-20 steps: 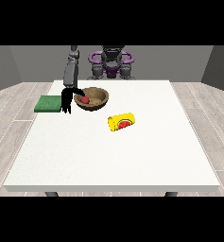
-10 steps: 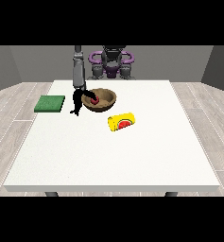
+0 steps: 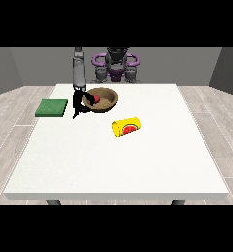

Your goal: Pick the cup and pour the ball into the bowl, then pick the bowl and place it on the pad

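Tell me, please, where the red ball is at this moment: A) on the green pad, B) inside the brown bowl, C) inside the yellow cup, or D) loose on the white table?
B: the red ball sits inside the brown bowl, while the yellow cup lies on its side on the table, apart from the bowl.

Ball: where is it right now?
In the front view, the red ball sits inside the brown bowl, upper left of table centre, beside the hand at the view's left.
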Controlling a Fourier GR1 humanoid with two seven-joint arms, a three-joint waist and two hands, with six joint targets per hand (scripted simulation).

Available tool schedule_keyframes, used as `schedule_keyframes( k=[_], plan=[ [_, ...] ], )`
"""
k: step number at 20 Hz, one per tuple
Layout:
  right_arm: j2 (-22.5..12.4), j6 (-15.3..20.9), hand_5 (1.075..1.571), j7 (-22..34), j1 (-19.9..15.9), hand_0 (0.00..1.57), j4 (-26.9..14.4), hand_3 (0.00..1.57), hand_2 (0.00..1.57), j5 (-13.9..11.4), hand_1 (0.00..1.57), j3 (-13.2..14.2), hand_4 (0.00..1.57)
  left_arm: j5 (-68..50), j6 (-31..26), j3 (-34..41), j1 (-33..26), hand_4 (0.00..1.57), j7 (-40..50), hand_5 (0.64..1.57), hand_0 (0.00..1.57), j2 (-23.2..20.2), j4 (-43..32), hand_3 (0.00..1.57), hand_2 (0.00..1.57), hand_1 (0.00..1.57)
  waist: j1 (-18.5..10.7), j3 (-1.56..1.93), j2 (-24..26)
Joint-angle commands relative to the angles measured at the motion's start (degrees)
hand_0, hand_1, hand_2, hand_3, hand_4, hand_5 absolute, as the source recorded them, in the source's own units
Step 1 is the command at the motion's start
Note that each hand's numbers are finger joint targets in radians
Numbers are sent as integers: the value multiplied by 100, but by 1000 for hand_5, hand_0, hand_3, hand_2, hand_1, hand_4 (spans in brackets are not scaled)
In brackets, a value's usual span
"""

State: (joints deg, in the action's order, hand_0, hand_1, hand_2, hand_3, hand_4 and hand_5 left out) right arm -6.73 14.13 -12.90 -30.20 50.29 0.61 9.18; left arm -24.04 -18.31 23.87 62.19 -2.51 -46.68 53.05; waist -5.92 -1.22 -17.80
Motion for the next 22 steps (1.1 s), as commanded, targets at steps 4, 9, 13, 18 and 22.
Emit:
schedule_keyframes(
  k=[4, 9, 13, 18, 22],
  plan=[
    [-511, 87, 1456, 2452, -652, 1571, 501, 1571, 1571, -566, 1571, -593, 1260, 179, -234, 231, -569, 0, -434, 1545, 0, -295, -1012, 0, 0, 0, 573, 100, 610],
    [-514, -212, 1477, 3016, -625, 1571, 1009, 1571, 1571, -546, 1571, -767, 1250, 184, -607, 585, -1124, 0, -1087, 1543, 0, -768, -1577, 0, 0, 0, 989, 114, 605],
    [-914, -553, 1492, 2964, -741, 1571, 628, 1571, 1571, -330, 1571, -391, 1300, 333, -233, 349, -1260, 0, -1227, 1541, 0, -371, -1182, 0, 0, 0, 900, 121, 570],
    [-1477, -989, 1507, 2591, -1045, 1571, 420, 1571, 1571, -343, 1571, -221, 1287, 185, -323, 475, -868, 0, -1058, 1538, 0, -792, -1161, 0, 0, 0, 929, 125, 116],
    [-1873, -1257, 1528, 1744, -803, 1571, -103, 1571, 1571, -220, 1571, 148, 1305, 107, -189, 447, -745, 0, -785, 1533, 0, -857, -825, 0, 0, 0, 858, 132, -32]
  ],
)
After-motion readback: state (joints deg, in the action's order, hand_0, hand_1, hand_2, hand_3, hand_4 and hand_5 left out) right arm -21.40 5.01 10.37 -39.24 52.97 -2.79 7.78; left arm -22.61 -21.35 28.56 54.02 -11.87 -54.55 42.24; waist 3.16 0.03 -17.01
